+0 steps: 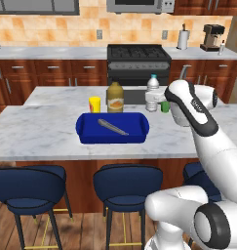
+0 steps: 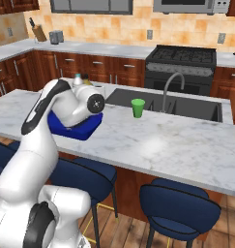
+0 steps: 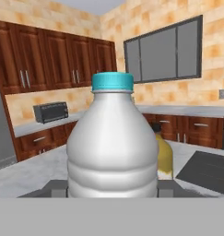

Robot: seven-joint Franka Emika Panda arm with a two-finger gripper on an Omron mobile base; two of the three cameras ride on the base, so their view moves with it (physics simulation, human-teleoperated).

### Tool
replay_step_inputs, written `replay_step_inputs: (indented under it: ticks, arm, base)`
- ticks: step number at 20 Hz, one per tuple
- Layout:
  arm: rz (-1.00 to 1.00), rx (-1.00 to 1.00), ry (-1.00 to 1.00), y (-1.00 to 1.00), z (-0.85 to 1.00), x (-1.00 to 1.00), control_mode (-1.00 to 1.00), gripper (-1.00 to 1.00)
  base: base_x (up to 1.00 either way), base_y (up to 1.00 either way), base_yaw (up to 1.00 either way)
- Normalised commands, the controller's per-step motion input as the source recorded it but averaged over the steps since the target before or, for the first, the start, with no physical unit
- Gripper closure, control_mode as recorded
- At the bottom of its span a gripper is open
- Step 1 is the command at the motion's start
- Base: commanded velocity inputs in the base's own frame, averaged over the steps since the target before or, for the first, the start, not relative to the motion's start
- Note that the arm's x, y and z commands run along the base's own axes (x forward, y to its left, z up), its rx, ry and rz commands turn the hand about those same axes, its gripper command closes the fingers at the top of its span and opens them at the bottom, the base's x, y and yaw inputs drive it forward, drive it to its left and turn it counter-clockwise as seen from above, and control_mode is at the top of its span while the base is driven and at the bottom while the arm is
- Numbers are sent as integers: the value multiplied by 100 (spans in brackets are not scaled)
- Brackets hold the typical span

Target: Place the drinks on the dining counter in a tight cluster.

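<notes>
My gripper point(image 3: 112, 192) beside water bottle point(image 3: 112, 143); marble dining counter point(image 1: 37, 132) holds blue tray point(image 1: 112, 128), juice jug point(image 1: 115, 97); brick backsplash behind.

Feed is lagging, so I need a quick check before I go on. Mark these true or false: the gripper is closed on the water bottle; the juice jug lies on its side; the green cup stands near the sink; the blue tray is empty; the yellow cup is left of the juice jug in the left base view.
1. The gripper is closed on the water bottle. False: it is beside the bottle.
2. The juice jug lies on its side. False: it stands upright.
3. The green cup stands near the sink. True.
4. The blue tray is empty. False: a slim object lies in it.
5. The yellow cup is left of the jug. True.
</notes>
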Motion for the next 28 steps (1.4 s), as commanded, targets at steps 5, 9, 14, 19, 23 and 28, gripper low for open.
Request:
replay_step_inputs:
  ticks: [5,9,14,19,23,28]
  arm:
    - [-1,-2,3,-24,-13,45,-100,100]
    - [2,-1,3,-29,-11,27,-100,100]
    - [14,0,-2,-16,-18,15,-100,100]
    - [14,-5,-11,-4,-21,20,-100,100]
    - [9,-2,-10,-10,-14,27,-100,100]
    - [2,-2,0,-5,-8,24,-100,100]
  base:
    - [0,0,0]
    - [0,0,0]
    - [0,0,0]
    - [0,0,0]
    - [0,0,0]
    - [0,0,0]
